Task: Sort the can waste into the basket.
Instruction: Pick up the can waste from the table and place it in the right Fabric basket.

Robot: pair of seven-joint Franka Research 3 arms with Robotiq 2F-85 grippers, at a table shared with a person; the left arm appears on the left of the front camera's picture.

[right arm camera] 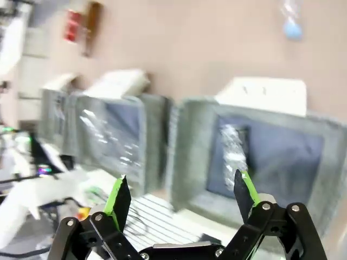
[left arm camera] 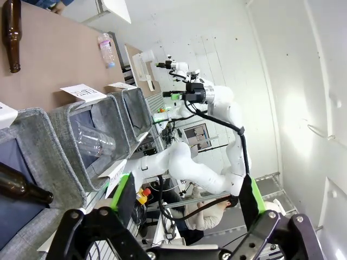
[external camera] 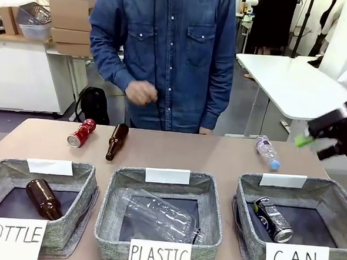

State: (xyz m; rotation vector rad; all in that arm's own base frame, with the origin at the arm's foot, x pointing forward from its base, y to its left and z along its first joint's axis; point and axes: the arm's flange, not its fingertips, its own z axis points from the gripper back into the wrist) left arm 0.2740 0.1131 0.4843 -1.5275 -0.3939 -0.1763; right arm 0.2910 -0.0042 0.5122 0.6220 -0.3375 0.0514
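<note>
One can looks sorted: the dark can (external camera: 272, 219) lies in the CAN basket (external camera: 250, 244) at the bench's (external camera: 207, 153) near right corner; the red can (external camera: 81, 132) lies by the far edge toward the left, near a brown bottle (external camera: 117, 141). The right pincer (external camera: 314, 145) hangs open and empty over the right edge; the left pincer (left arm camera: 184, 200) gapes empty too. Next, I judge, comes the red can (the left arm seems nearer); that calls for a grip clear of the bottle.

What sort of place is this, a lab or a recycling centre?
Most likely a robotics lab set up for waste sorting: a BOTTLE basket, PLASTIC basket and CAN basket on the table, a white robot arm, and cardboard boxes stacked behind the person.
</note>
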